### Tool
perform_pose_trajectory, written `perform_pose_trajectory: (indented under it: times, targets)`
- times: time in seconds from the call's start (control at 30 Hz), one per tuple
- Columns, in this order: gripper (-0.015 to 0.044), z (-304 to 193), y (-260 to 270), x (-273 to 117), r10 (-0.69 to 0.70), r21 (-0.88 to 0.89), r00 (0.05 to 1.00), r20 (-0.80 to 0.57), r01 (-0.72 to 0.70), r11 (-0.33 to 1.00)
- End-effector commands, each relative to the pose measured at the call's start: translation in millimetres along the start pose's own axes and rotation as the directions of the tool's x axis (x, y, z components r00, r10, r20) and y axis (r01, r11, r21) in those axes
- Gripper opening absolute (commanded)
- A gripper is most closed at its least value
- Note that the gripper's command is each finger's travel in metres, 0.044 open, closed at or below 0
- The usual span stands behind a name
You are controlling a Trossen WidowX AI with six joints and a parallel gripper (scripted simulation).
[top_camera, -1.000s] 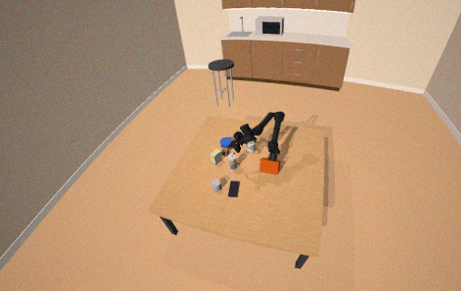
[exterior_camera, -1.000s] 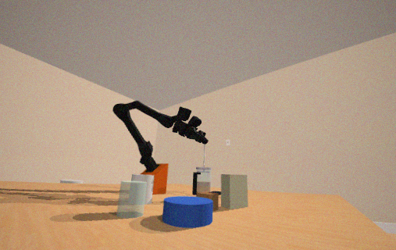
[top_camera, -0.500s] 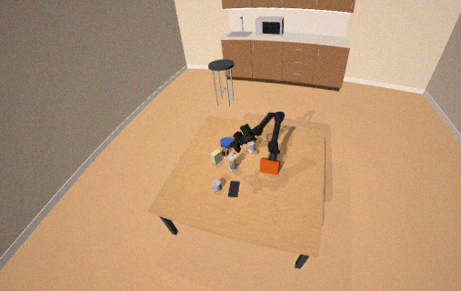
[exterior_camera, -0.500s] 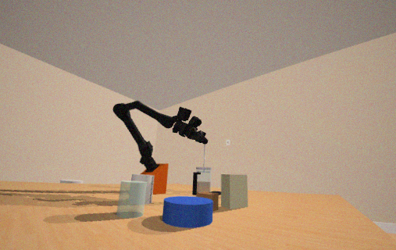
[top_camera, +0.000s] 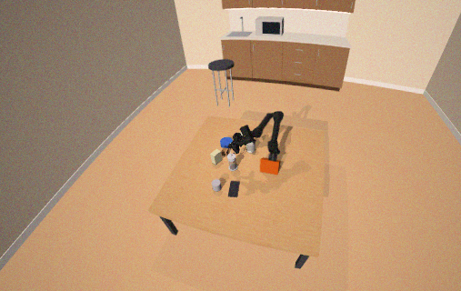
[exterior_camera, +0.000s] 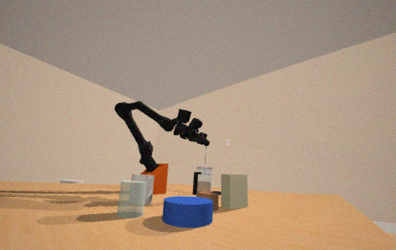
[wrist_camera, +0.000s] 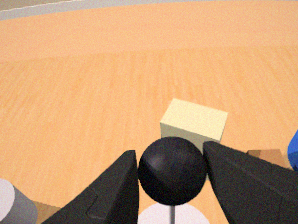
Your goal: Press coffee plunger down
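Observation:
The coffee press [top_camera: 232, 163] [exterior_camera: 205, 180] stands upright on the table, a clear cylinder with a pale lid and a dark handle. Its thin plunger rod [exterior_camera: 205, 157] [wrist_camera: 173, 215] rises well above the lid, so the plunger is up. The round black knob [wrist_camera: 172, 171] tops the rod. My gripper [wrist_camera: 171, 170] [exterior_camera: 207, 144] is shut on the knob, one finger on each side. In the top view the arm hides the knob.
Around the press stand a pale green box [top_camera: 215, 157] [exterior_camera: 233, 191] [wrist_camera: 194, 119], a blue cylinder [exterior_camera: 187, 212] [top_camera: 226, 142], a brown block [exterior_camera: 212, 201], a grey cup [top_camera: 216, 185] [wrist_camera: 11, 202], a glass [exterior_camera: 131, 198] and a dark flat slab [top_camera: 234, 189].

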State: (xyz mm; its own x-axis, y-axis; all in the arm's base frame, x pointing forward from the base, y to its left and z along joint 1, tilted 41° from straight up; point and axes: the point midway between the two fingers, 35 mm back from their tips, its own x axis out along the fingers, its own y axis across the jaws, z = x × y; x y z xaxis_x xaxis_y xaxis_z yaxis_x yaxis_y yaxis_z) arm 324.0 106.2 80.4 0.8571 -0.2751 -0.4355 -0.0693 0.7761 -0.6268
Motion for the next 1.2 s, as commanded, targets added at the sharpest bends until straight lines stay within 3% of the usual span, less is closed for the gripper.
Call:
perform_pose_trajectory:
  times: [0.0, 1.17]
  targets:
    - [0.0119, -18, 4, 8, 0.009, -0.021, 0.999, -0.034, -0.009, 1.0]
    - [0.0119, -64, 2, 43, 0.006, -0.024, 1.0, -0.03, -0.007, 1.0]
